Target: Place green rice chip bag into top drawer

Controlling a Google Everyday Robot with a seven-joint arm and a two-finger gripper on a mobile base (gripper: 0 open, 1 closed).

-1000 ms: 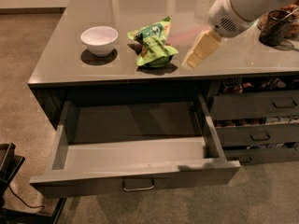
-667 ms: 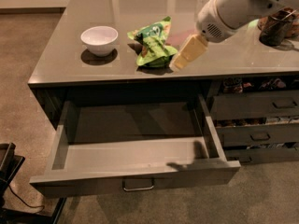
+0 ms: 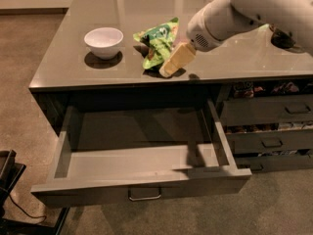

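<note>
The top drawer [image 3: 98,192] was shown pulled open; the green rice chip bag [image 3: 157,42], crumpled and bright green, was seen on the countertop [image 3: 244,65]. The gripper [image 3: 175,62] was held at the bag's right edge, its grip state not discernible. Grasping and placing were judged outstanding.

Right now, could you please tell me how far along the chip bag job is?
Done: the top drawer stands open. In hand: the end effector is down beside the green rice chip bag, which lies on the countertop. Left: grasp the bag and lower it into the drawer.
</note>
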